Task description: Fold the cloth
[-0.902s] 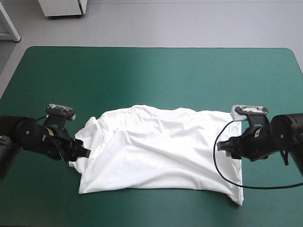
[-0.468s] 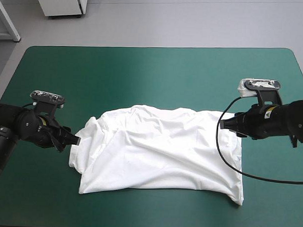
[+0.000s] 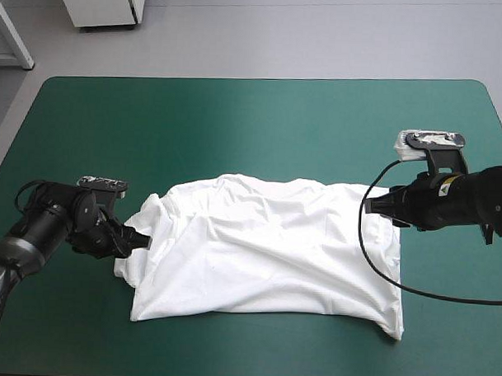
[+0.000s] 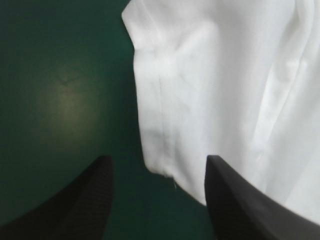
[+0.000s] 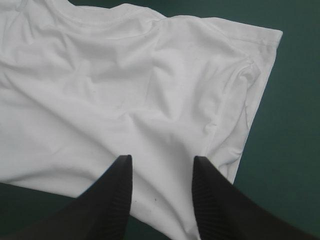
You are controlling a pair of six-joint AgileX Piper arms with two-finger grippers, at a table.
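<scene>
On the near half of the teal-green counter (image 3: 253, 122), the white T-shirt (image 3: 265, 250) lies spread flat but wrinkled, w/ a pincer at each end. The left pincer (image 4: 157, 159) stands wide, a hemmed corner btwn its black fingers. The right pincer (image 5: 162, 157) is open too, narrower, over the opposite edge. Likely step: taking hold. Each should close squarely on the hem, low & level, before any lift.

The desk (image 3: 253, 114) is wearing its teal-green cover — the white T-shirt (image 3: 265, 246) is lying spread flat on it, nearer the front edge.
</scene>
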